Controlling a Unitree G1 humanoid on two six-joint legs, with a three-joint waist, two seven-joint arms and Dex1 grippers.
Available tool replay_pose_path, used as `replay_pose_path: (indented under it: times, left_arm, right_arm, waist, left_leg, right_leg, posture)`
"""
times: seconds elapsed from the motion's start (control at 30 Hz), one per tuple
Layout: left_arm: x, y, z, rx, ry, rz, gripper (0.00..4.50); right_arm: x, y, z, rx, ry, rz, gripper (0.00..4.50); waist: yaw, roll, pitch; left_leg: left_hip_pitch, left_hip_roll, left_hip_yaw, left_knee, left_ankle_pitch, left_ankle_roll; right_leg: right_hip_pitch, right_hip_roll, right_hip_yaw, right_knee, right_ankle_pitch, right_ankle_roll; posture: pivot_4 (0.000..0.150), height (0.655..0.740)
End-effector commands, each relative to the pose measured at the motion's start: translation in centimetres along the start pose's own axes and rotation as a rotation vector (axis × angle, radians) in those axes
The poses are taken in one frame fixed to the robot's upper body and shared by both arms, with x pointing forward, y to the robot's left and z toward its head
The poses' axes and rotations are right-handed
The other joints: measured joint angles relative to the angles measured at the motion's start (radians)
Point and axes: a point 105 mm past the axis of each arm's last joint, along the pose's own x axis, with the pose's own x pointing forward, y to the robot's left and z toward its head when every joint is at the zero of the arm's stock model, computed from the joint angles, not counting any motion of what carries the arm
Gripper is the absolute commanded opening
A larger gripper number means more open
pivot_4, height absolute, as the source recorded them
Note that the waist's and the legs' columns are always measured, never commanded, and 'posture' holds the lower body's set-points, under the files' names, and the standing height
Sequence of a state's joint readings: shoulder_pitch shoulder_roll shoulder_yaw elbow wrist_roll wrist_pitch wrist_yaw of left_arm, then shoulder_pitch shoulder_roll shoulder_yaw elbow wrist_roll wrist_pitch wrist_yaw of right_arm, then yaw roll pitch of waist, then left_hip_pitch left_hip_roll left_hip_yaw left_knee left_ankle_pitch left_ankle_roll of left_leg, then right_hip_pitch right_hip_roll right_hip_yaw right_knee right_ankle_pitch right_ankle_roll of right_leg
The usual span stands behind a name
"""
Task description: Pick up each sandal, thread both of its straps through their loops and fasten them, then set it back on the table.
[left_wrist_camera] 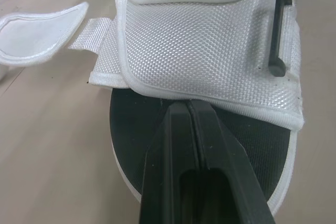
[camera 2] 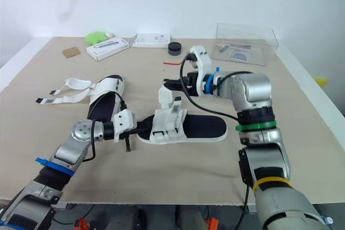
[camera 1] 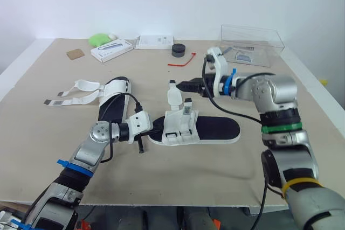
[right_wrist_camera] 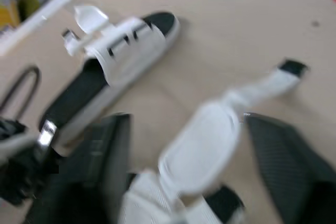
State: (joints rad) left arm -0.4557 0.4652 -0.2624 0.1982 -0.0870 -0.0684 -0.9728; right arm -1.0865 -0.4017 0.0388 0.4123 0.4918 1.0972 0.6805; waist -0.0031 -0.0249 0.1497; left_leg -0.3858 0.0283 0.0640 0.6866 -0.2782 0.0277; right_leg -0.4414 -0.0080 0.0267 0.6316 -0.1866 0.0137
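The nearer sandal [camera 1: 211, 131] lay flat at the centre of the desk [camera 1: 43, 133], black sole up, with one white strap [camera 1: 173, 96] standing loose above its upper. The left end effector [camera 1: 155, 128] met the sandal's nine o'clock end, fingers [left_wrist_camera: 173, 145] pressed together, tips on the sole at the edge of the white upper. At twelve o'clock of the upper, the right end effector [camera 1: 183, 85] had its fingers apart with the loose strap between them. The second sandal [camera 1: 113, 103] rested at ten o'clock, straps spread open. A clear box [camera 1: 259, 33] stood well apart at one o'clock, a black puck [camera 1: 178, 50] at twelve.
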Motion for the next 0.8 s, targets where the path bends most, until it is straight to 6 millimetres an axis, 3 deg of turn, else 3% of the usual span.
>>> replay_pose_path:
  times: [0.03,0.13,0.33,0.63,0.8]
  left_arm:
    - [0.1,-0.8,-2.1,-0.040,0.085,-0.022,0.00]
    - [0.1,-0.9,-2.0,-0.039,0.082,-0.020,0.00]
    - [-0.3,-0.7,-2.1,-0.038,0.090,-0.011,0.00]
    - [-0.5,-0.7,-2.2,-0.032,0.100,-0.007,0.00]
    - [-0.6,-0.6,-2.2,-0.033,0.100,0.000,0.00]
  right_arm:
    - [0.8,-0.5,-0.3,0.042,0.040,0.001,4.45]
    - [1.9,-1.0,-1.4,0.122,0.090,0.000,4.45]
    - [2.9,-2.1,-2.2,0.115,0.106,-0.026,4.45]
    - [5.2,2.0,-0.3,0.388,0.040,0.205,4.45]
    - [5.7,3.1,0.6,0.452,0.004,0.262,4.45]
  waist:
    - [0.001,0.000,0.000]
    - [0.000,0.000,0.000]
    - [-0.001,0.000,0.000]
    - [-0.018,0.001,0.000]
    - [-0.018,0.001,0.000]
  left_leg:
    - [0.000,0.000,0.001,0.000,0.000,0.000]
    - [-0.001,-0.002,0.002,0.000,0.000,0.000]
    - [-0.002,-0.002,0.002,0.000,0.000,0.000]
    - [-0.002,-0.002,0.000,0.000,0.000,0.000]
    - [-0.002,-0.002,0.001,0.000,0.000,0.000]
  right_leg:
    - [0.000,-0.001,0.000,0.000,0.001,0.000]
    - [-0.001,-0.002,0.001,-0.001,0.003,-0.002]
    - [-0.001,-0.003,0.000,-0.001,0.004,0.000]
    - [-0.001,-0.002,0.000,-0.001,0.004,-0.001]
    - [-0.001,-0.003,0.000,-0.001,0.004,-0.001]
  posture:
    - [0.150,0.7400]
    - [0.150,0.7400]
    - [0.150,0.7400]
    - [0.150,0.7400]
    - [0.150,0.7400]
